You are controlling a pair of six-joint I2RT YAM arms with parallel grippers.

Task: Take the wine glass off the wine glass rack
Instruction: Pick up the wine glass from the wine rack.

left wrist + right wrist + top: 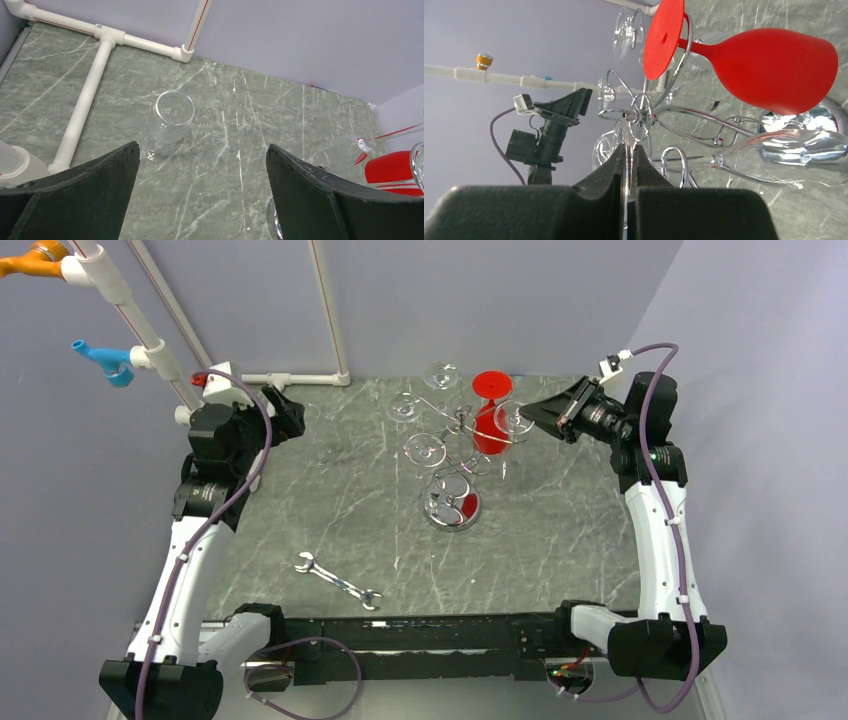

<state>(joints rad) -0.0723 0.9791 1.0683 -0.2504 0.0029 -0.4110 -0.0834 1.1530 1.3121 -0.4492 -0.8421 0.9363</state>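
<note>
The chrome wine glass rack [452, 508] stands at the table's middle back, with several clear glasses and a red glass [490, 418] hanging from its curled arms. My right gripper [524, 414] is shut on the thin foot of a clear wine glass [794, 155] that still hangs on a wire arm; in the right wrist view the gripper [629, 148] pinches the foot edge-on, and the stem runs right to the bowl. The left gripper [202, 150] stands wide open at the back left above bare tabletop, holding nothing.
A clear glass [172, 119] stands upright on the table just ahead of the left gripper. White PVC pipes [90, 95] run along the back left corner. A silver wrench [338, 581] lies near the front. The red glass [769, 70] hangs right beside the held one.
</note>
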